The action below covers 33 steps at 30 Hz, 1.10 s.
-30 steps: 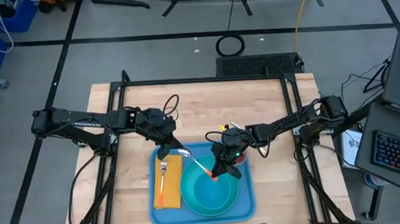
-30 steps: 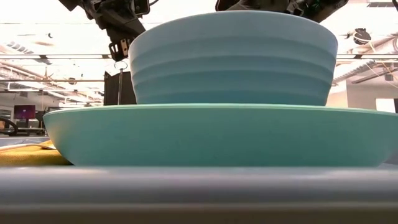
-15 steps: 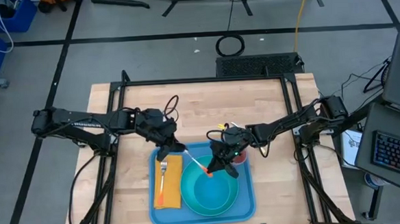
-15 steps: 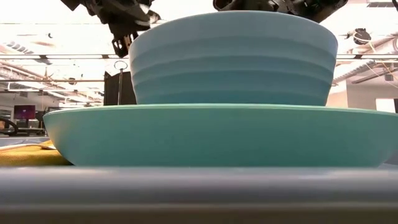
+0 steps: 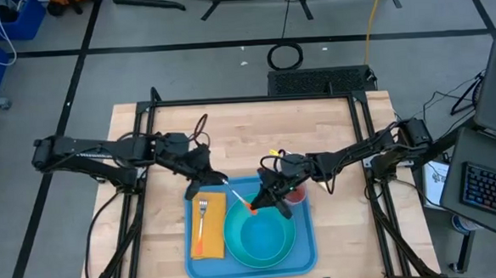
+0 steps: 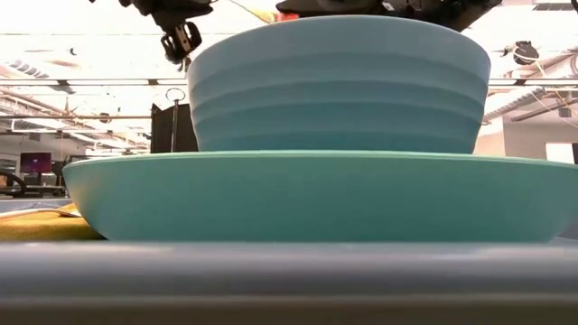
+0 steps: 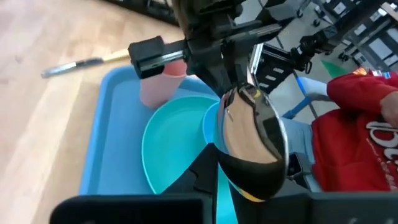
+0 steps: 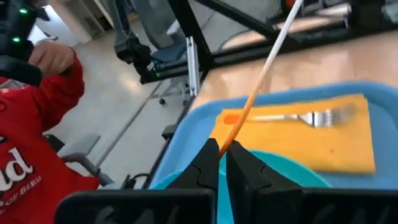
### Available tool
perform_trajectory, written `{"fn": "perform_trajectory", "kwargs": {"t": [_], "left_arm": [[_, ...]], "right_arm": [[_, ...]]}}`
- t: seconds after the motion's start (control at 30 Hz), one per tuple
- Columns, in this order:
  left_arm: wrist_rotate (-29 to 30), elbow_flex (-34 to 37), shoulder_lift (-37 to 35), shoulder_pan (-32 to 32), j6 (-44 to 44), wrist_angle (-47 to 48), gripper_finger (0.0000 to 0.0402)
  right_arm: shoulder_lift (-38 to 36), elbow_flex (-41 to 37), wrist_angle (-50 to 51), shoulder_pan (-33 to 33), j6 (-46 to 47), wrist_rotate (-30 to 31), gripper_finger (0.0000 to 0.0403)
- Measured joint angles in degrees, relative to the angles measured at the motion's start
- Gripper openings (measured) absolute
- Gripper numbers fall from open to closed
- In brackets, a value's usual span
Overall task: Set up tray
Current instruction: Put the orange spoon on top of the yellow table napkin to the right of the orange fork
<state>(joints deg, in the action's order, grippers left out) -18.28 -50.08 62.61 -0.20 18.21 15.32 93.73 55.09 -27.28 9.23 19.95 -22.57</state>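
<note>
You can read little here: a person's red shirt [image 8: 25, 155] carries white lettering, only partly legible, something like "of bees" in the right wrist view. In the left wrist view the same shirt [image 7: 360, 143] shows letters too cut off to make out.

Tray [image 5: 307, 253]: blue plastic, smooth, slight sheen.
Plate [image 6: 307, 194]: turquoise plastic, smooth, matt.
Bowl [image 6: 336, 86]: turquoise plastic, ridged wall, matt.
Napkin [image 8: 336, 140]: yellow cloth, soft, matt.
Fork [image 8: 298, 117]: bright metal tines, orange plastic handle.
Spoon [image 7: 252, 121]: polished metal bowl, mirror-glossy; thin handle white to orange, plastic look.
Cup [image 7: 158, 87]: pink plastic, matt.
Table [image 5: 248, 139]: pale wood, visible grain, smooth.
Grippers: dark matt plastic fingers [image 8: 202, 168].
</note>
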Motion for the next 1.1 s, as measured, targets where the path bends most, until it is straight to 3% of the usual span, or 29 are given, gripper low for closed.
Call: {"fn": "perform_trajectory", "kwargs": {"t": [0.13, 0.27, 0.4, 0.6, 0.77, 0.93, 1.1], "left_arm": [[1.69, 0.03, -3.08, -0.68, -0.97, 0.40, 0.0033], [5.19, 0.03, -5.02, -2.24, -1.85, 2.56, 0.0043], [5.02, 0.01, -5.23, -3.36, -0.92, 6.48, 0.0011], [6.78, 0.03, -4.92, -5.85, 2.10, 10.49, 0.0006], [4.75, 0.02, -3.62, -7.81, 9.18, 10.13, 0.0005], [9.27, 1.65, -1.80, -10.15, 14.18, 10.31, 0.0004], [10.91, 7.98, -0.73, -11.24, 23.88, 8.11, 0.0004]], "right_arm": [[-0.01, -0.03, -1.29, 0.75, -2.47, -3.39, 0.0006], [0.00, -0.09, -3.15, 1.44, -2.30, -2.49, 0.0006], [0.02, -0.09, -2.90, 1.56, -1.73, -2.10, 0.0004], [0.06, -0.13, -2.80, 1.40, -1.38, -1.64, 0.0002], [0.09, -0.15, -2.72, 1.49, -1.31, -1.66, 0.0001], [0.13, -0.20, -2.67, 1.41, -1.58, -1.60, 0.0001], [0.15, -0.20, -1.27, 1.42, -2.22, -1.62, 0.0000]]}}
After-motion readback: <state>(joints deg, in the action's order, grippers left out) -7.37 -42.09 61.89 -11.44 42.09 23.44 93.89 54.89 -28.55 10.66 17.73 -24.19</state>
